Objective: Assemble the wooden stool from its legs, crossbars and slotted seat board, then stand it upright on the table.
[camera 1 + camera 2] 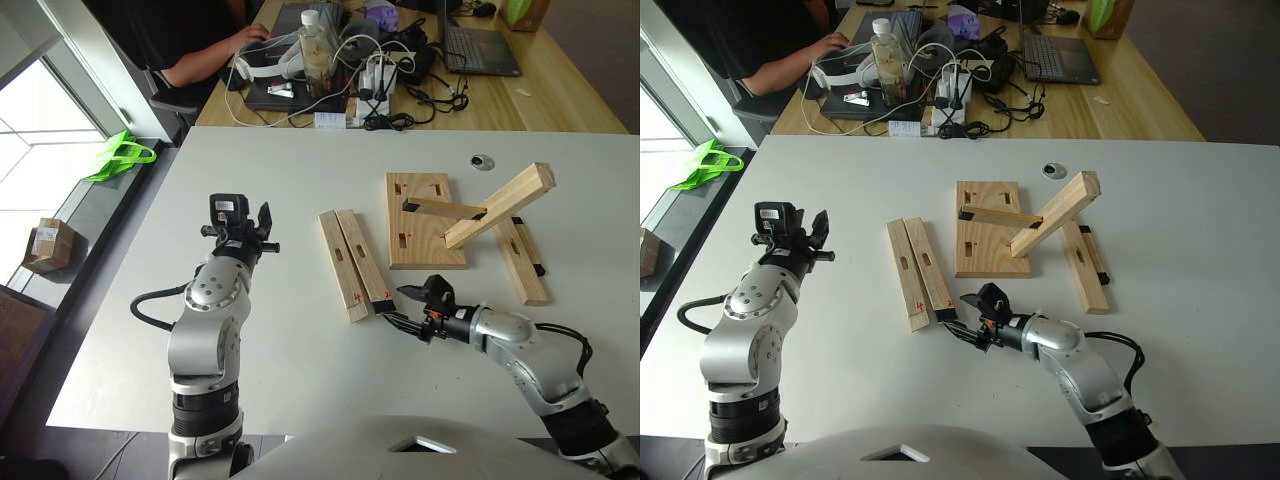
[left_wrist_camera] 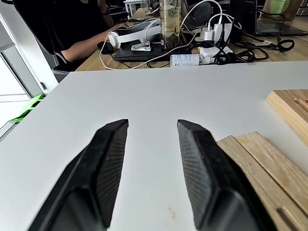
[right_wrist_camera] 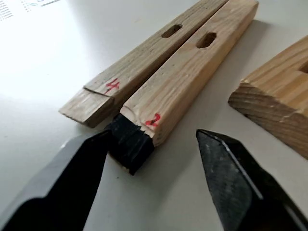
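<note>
Toward the middle of the white worktop's (image 1: 300,170) front edge, the right gripper (image 1: 396,305) stands wide open and empty. Its fingers sit either side of the black-capped end (image 3: 130,144) of a pale slotted wooden leg (image 3: 192,82), which lies touching a second like leg (image 3: 139,62), with the flat slotted wooden seat board (image 1: 420,245) just beside them toward the right edge. The left gripper (image 2: 151,125) hangs open and empty nearer the worktop's left edge. The leg looks stiff, light and smooth-sided, so it is probably best pinched across its narrow width just behind the cap, where bare wood should give a firmer bite.
</note>
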